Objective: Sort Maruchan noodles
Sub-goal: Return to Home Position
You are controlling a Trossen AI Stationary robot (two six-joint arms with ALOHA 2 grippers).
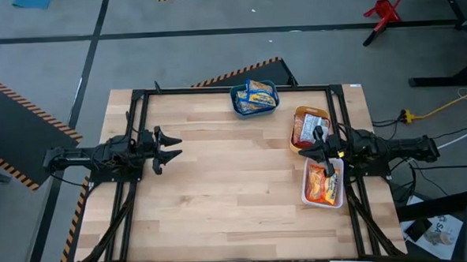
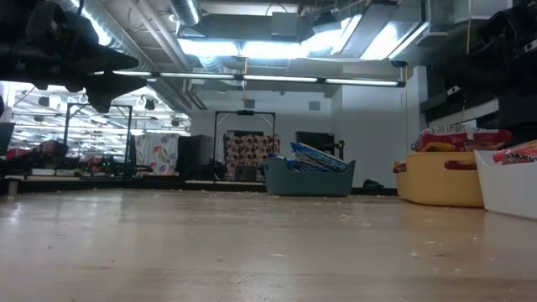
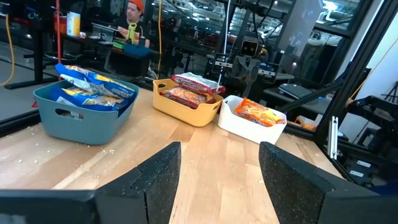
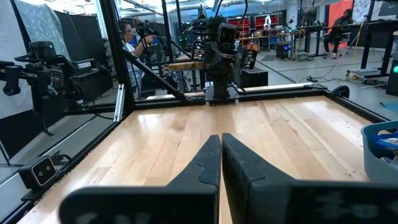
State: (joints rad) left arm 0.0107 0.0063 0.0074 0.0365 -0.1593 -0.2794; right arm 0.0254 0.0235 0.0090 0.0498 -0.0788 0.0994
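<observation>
A grey workshop floor with black-and-yellow striped mats (image 1: 239, 71) surrounds a pale wooden tabletop (image 1: 236, 186) set in a black frame. Three bins stand toward the far right of the tabletop. The teal bin (image 3: 74, 121) is at the far edge, near the middle, and holds the blue-and-yellow noodle packets (image 1: 257, 96). The yellow-orange bin (image 3: 186, 113) is to its right and nearer, and holds the red-and-white noodle packets (image 1: 307, 130). The white bin (image 3: 249, 129) is nearer again along the right edge and holds the orange-red noodle packets (image 1: 323, 184). No packets lie on the bare wood.

The left gripper (image 1: 176, 148) hangs above the left side of the tabletop, well apart from all three bins. Its fingers are partly open and hold nothing. The right gripper (image 1: 302, 152) sits at the right edge, above where the yellow-orange and white bins meet. Its fingers are pressed together, tips touching, and it is empty. Both arms lie level and point inward toward each other across the clear middle of the tabletop.
</observation>
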